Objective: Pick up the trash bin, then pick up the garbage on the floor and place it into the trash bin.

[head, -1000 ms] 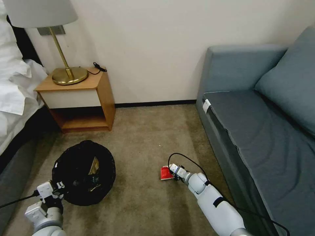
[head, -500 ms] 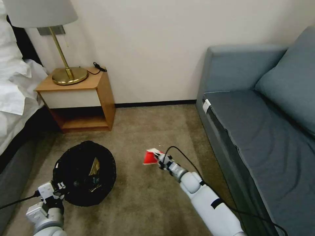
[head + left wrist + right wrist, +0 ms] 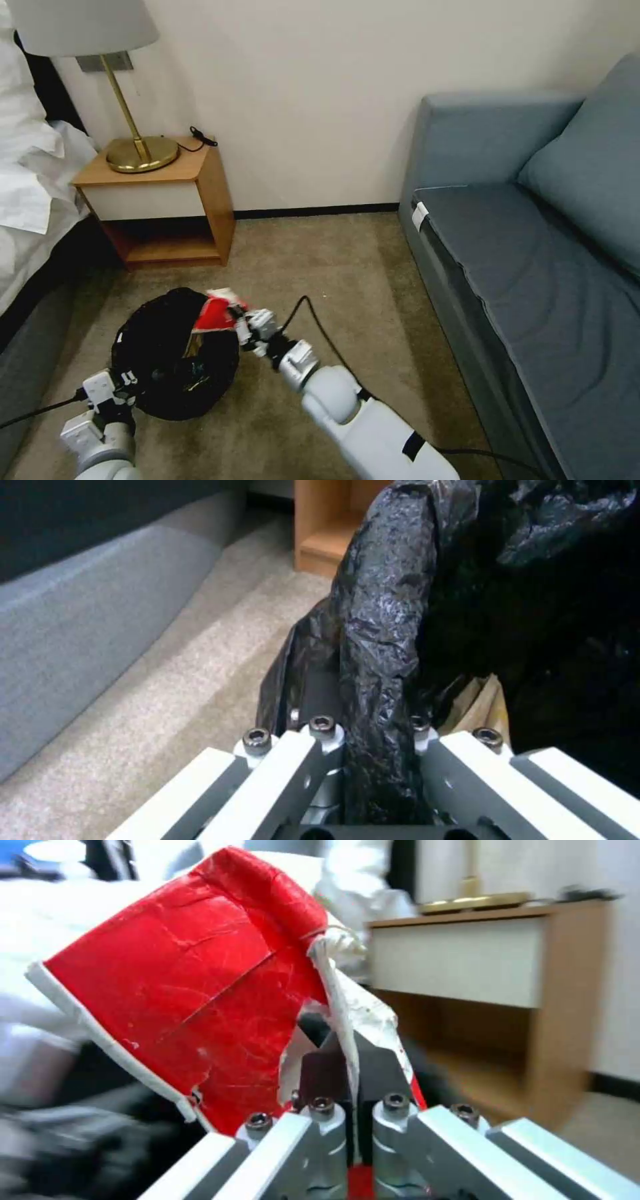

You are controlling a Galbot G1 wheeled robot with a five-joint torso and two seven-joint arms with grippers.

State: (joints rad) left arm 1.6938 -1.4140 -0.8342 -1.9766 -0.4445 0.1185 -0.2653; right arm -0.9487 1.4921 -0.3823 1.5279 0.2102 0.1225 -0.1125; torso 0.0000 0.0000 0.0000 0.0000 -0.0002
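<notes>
Head view, lower left of the frame: your right gripper holds the red packet over the far rim of the trash bin, which sits on the carpet in front of the nightstand. Right wrist view shows you the jaws clenched on a torn edge of the red packet, the bulk of it standing up and fanning out beyond the fingertips, with the nightstand behind. At the bottom left corner of the head view, your left gripper meets the bin's rim. Left wrist view confirms it: jaws pinched on a fold of the black bag at the rim, the fold running up between the fingers, tan paper visible inside the bin.
</notes>
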